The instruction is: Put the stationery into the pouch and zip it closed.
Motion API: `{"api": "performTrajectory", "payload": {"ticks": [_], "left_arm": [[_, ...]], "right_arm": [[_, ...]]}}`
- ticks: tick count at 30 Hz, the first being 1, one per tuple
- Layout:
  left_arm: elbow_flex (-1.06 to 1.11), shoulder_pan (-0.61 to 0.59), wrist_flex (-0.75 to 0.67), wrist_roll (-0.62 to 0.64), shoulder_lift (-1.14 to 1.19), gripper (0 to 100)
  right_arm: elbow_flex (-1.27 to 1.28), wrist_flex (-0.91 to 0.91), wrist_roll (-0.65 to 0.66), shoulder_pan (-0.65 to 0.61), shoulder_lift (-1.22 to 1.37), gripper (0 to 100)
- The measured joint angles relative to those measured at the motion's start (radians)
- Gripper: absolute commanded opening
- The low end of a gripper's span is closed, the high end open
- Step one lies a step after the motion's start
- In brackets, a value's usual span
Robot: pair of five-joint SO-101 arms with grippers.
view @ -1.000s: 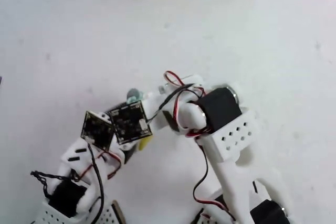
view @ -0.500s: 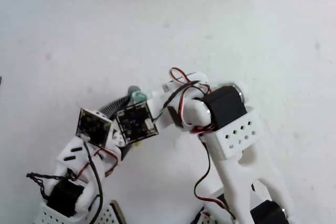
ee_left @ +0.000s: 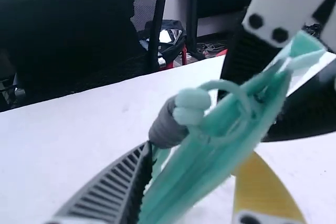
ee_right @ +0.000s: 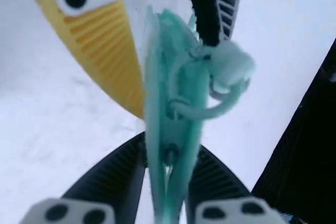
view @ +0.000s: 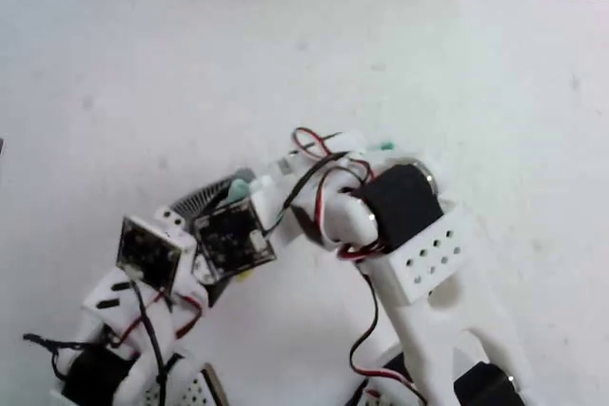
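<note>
The white table [view: 143,64] bears both arms, which lean together near its front edge. The right gripper [ee_right: 169,156] is clamped on the teal pouch [ee_right: 173,77], one black finger on each side. The left gripper [ee_left: 202,163] has its black and yellow fingers open around the same pouch, above the table. A pale toggle [ee_left: 190,106] on a cord loop sits at the pouch's edge

Broad white tabletop [view: 428,54], faintly speckled with grey marks, runs back to a dark edge; a small dark object [view: 2,145] lies at its left border.
</note>
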Motion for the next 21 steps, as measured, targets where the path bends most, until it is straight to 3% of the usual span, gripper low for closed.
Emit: {"api": "performTrajectory", "payload": {"ticks": [10, 16, 21], "left_arm": [[-0.037, -0.015, 0.032, 0.0, -0.002, 25], [-0.037, 0.041, 0.074, 0.0, -0.002, 9], [-0.037, 0.133, 0.104, -0.058, -0.003, 3]], "right_arm": [[0.0, 0.0, 0.0, -0.023, -0.041, 1.8], [0.0, -0.025, -0.074, -0.023, -0.046, 1.8], [0.0, -0.051, -0.129, -0.023, -0.041, 1.8]]}}
